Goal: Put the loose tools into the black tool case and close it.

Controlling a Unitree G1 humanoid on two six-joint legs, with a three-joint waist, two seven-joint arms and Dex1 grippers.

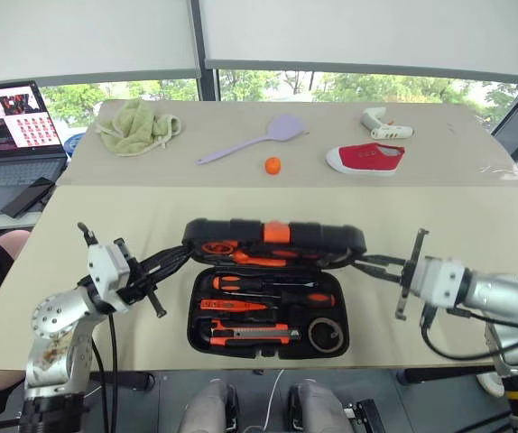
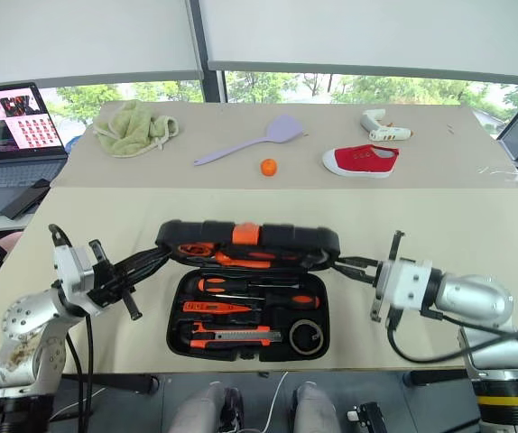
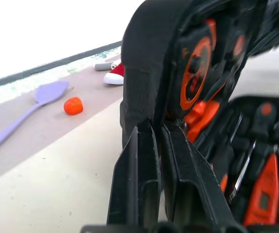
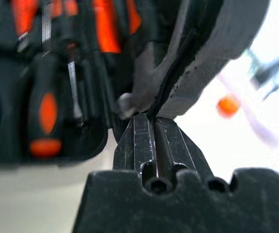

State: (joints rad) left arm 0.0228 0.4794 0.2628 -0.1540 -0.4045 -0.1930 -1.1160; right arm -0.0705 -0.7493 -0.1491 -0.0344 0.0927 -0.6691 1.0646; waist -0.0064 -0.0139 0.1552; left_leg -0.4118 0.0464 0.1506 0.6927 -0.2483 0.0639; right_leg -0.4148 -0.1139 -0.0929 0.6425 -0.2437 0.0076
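Both jaws, left gripper (image 1: 180,257) and right gripper (image 1: 360,262), clenched on the half-raised lid of the black plastic clamshell tool case (image 1: 268,311) on the beige surface (image 1: 106,212); we should lower both ends evenly.

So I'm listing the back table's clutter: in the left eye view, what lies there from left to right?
Laptop → green cloth → lilac spatula → small orange ball → red shoe.

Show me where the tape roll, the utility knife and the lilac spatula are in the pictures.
tape roll (image 1: 329,335), left eye view, on its ring.
utility knife (image 1: 252,336), left eye view, on the middle of its body.
lilac spatula (image 1: 285,128), left eye view, on its flat blade.
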